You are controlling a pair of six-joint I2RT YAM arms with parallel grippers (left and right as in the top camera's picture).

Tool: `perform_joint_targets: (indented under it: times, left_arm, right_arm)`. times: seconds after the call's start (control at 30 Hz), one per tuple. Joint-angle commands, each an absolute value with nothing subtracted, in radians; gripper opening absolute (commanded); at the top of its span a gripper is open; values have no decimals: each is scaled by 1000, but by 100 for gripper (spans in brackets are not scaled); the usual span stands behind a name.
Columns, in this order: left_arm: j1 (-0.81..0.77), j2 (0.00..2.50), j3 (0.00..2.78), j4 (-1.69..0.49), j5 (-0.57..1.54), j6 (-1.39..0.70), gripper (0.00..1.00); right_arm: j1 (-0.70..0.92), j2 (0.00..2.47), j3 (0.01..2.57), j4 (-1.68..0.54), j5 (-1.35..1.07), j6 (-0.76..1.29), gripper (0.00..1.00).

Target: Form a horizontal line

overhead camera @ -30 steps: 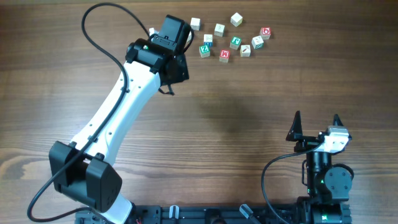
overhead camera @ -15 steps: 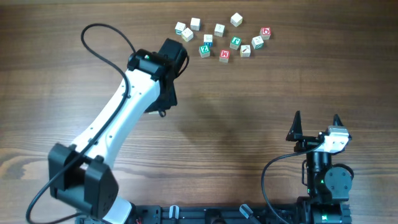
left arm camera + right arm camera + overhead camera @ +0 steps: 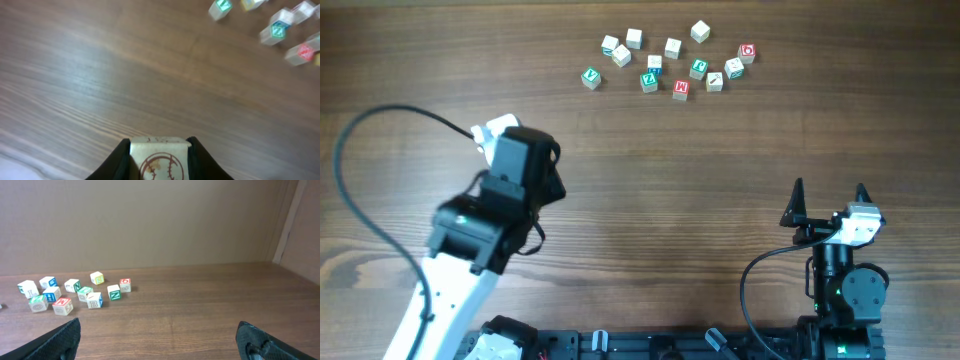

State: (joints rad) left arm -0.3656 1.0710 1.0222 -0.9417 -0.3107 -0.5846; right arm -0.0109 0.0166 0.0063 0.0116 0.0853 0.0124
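Note:
My left gripper (image 3: 492, 130) is shut on a pale cube with a brown baseball mark (image 3: 159, 159) and holds it above bare wood at the left, well away from the cluster. The red "M" cube (image 3: 681, 88) lies at the cluster's near edge, and also shows in the left wrist view (image 3: 302, 53) and the right wrist view (image 3: 62, 305). A blue-marked cube (image 3: 654, 63) sits in the cluster's middle. My right gripper (image 3: 828, 190) is open and empty at the lower right, and the right wrist view (image 3: 160, 335) shows only wood between its fingers.
Other cubes lie scattered in the far cluster: green-lettered ones (image 3: 590, 77) (image 3: 649, 82) (image 3: 698, 68), a red round-letter cube (image 3: 747, 51) and plain pale ones (image 3: 700, 31). The left arm's black cable (image 3: 380, 125) loops over the table's left side.
My left arm has pulled back from the cluster toward the lower left with the brown-marked cube in its jaws. A green-lettered cube it covered now shows. The right arm has not moved.

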Motion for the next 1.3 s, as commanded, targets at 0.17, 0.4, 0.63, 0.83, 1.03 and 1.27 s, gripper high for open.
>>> perform_joint_targets:
  times: [0.17, 0.4, 0.63, 0.83, 1.03, 1.27]
  left_arm:
    - [-362, 1148, 772, -746, -398, -420, 4]
    - [-361, 1324, 771, -652, -507, -418, 4]
    - [-358, 1490, 771, -590, -503, -274, 4]
    - [-247, 1499, 771, -519, -408, -268, 7]
    - [-131, 1499, 771, -454, -225, -234, 9]
    - [-126, 1502, 771, -452, -149, 91, 8]
  right_arm:
    - [-6, 7, 5, 13, 69, 1, 100]
    - [-6, 7, 5, 13, 69, 0, 100]
    - [-6, 7, 5, 13, 69, 1, 100]
    - [-6, 7, 5, 13, 69, 1, 100]
    - [-6, 7, 5, 13, 69, 1, 100]
    - [-6, 7, 5, 13, 69, 1, 100]
